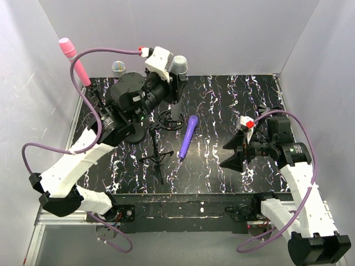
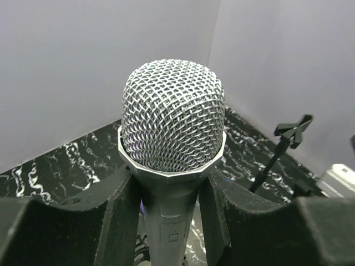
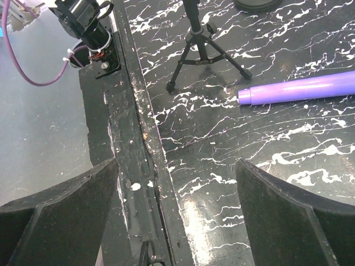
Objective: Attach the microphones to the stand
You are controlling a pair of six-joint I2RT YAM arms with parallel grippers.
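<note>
Grips a silver-grey, mesh-headed stick microphone (image 2: 173, 127) in the left hand (image 2: 169, 213), holds the right hand (image 3: 177, 213) wide open, a plain purple stick microphone (image 3: 302, 87) ahead.

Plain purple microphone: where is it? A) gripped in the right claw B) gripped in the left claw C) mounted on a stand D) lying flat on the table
D: the plain purple microphone lies flat on the table, while the left claw grips the silver microphone.

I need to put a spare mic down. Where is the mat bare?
Bare mat lies behind the right gripper, right of the purple microphone. The left is crowded: tripod stand, left gripper holding the silver-grey microphone.
</note>
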